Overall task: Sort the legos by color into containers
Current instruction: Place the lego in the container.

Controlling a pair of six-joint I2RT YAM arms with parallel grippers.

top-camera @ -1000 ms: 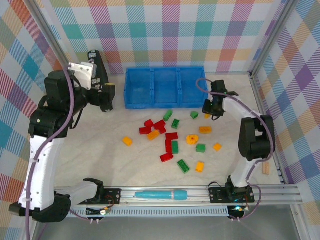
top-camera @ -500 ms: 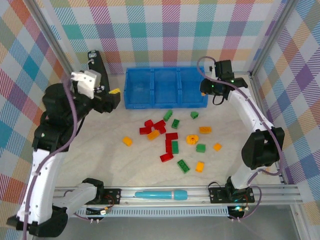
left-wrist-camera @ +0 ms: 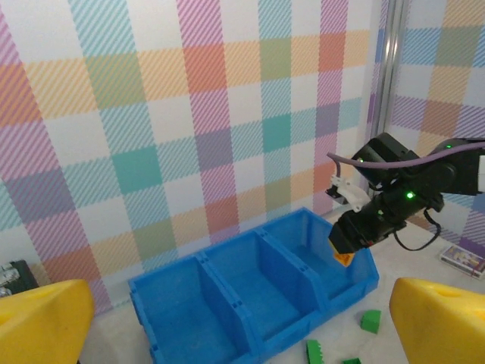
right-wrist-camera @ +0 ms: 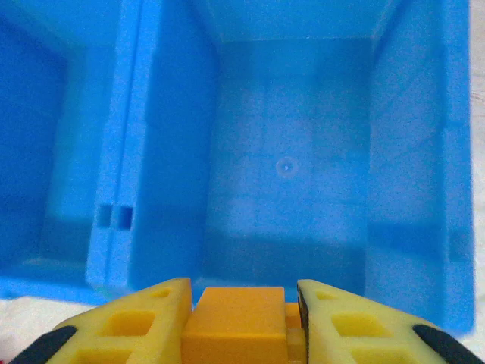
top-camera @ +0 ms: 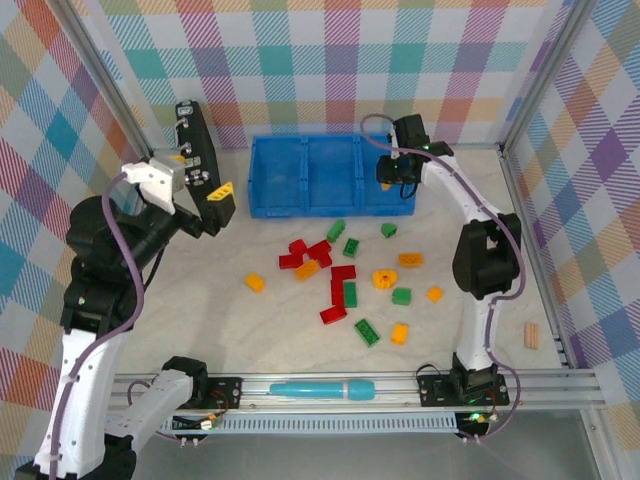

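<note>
Right fingers (right-wrist-camera: 129, 326) pinch the orange brick (right-wrist-camera: 239, 322), seemingly light, stiff and slick, by its flat sides over the tray (right-wrist-camera: 288, 197); left fingers (left-wrist-camera: 38, 322) gape open.

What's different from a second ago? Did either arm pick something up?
The right gripper, shut on an orange brick, rose from the table and swung back over the right compartment of the blue tray. The left gripper stayed open and empty, though its arm shifted pose. The other bricks and teal pen stayed put.
</note>
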